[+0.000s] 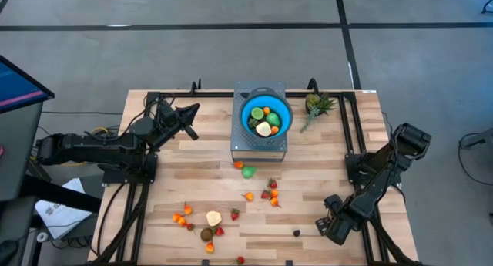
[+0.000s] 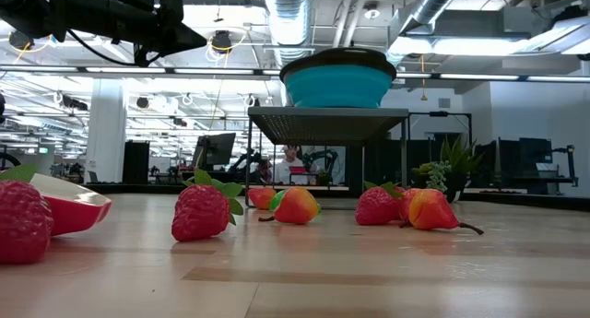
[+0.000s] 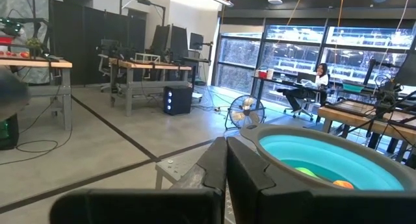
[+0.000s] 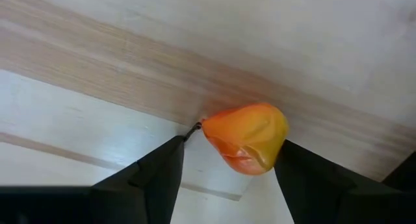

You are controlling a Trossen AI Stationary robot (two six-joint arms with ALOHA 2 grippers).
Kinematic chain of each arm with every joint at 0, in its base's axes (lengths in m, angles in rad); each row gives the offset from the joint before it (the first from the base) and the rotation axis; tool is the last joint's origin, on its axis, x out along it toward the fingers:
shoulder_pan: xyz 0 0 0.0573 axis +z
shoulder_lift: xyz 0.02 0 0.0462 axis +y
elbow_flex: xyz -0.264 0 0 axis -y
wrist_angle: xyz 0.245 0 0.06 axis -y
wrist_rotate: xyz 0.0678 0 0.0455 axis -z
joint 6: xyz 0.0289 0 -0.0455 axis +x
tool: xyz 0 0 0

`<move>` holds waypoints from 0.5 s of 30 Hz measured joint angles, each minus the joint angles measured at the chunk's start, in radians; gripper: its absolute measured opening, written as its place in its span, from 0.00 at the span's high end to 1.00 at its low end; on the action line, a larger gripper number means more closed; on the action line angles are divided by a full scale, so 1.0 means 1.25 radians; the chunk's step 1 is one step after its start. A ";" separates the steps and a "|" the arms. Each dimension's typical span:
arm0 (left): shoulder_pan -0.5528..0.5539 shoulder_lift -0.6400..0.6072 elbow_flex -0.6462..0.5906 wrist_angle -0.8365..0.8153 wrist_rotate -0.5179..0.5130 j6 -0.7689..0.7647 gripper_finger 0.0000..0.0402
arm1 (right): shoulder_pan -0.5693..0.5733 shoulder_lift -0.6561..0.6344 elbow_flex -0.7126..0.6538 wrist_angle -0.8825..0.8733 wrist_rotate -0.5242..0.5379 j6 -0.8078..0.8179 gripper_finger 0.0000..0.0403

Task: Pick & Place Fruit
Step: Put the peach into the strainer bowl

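The right end effector (image 4: 227, 162) is lowered to the wooden surface (image 1: 308, 196) near its right front corner; its fingers (image 4: 149, 178) are seen spread apart, one on each side of an orange fruit (image 4: 247, 138) that lies on the boards; whether the fingers touch the fruit cannot be told. A small dark fruit (image 1: 296, 233) lies on the surface just beside this end effector. The left end effector (image 1: 187, 121) is held above the surface with its fingers (image 3: 224, 169) pressed together and nothing between them; just ahead of it a blue bowl (image 1: 266, 116) sits on a grey stand (image 1: 259, 146), with green, orange and pale yellow fruits (image 1: 263, 128) inside. Farther from both end effectors, strawberries (image 1: 271, 193) and other small fruits (image 1: 213, 218) are scattered over the front half of the surface; a green pear (image 1: 248, 172) lies just in front of the stand. A spiky leafy piece (image 1: 317, 106) lies beyond the bowl's right side.
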 joint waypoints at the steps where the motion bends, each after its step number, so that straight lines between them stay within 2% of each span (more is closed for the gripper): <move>1: 0.000 0.000 0.000 0.000 0.000 0.000 1.00 | -0.001 0.000 0.000 0.000 0.000 0.000 0.45; 15: 0.000 0.000 0.000 0.000 0.000 0.000 1.00 | -0.026 0.000 0.002 -0.003 -0.001 -0.107 0.42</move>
